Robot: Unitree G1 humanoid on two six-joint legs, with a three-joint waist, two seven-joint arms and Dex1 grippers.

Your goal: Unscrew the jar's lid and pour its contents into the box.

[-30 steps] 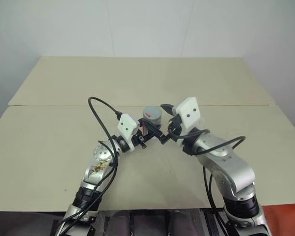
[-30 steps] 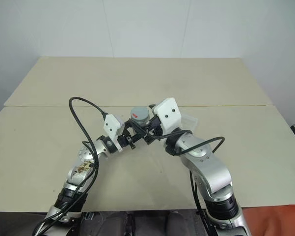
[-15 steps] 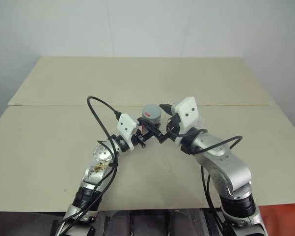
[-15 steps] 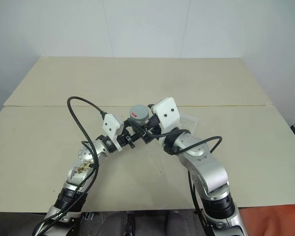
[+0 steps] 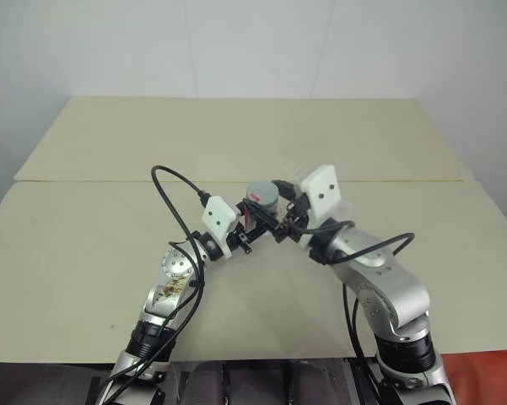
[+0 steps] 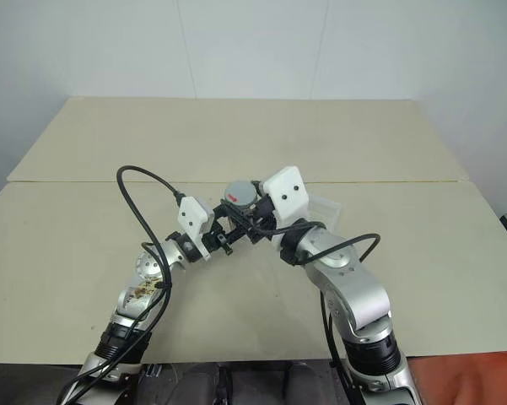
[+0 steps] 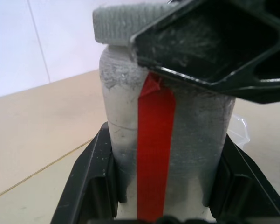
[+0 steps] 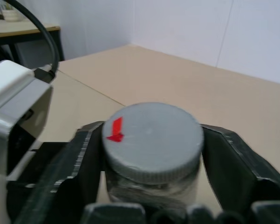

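We can read no brand, label or writing anywhere; the only markings are a red vertical stripe down the side of the jar (image 7: pixel 163 154) and a short red mark on top of the lid (image 8: pixel 151 140). Our left gripper (image 7: pixel 165 186) is closed tight on the jar's body, one black finger (image 7: pixel 91 182) pressed against each side, holding it upright above the table (image 5: pixel 236 143) with the stripe facing the wrist. Our right gripper (image 8: pixel 151 154) has its fingers (image 8: pixel 84 154) drawn in against the rim of the grey lid, one on either side, so it grips the cap from above the left gripper's hold. The lid sits on the jar, directly between the right gripper's fingers and just above the left gripper's. We cannot see the contents. The box (image 6: pixel 325 207), clear plastic, lies on the table just beyond the right gripper, on its outer side, partly hidden by the gripper's white housing.
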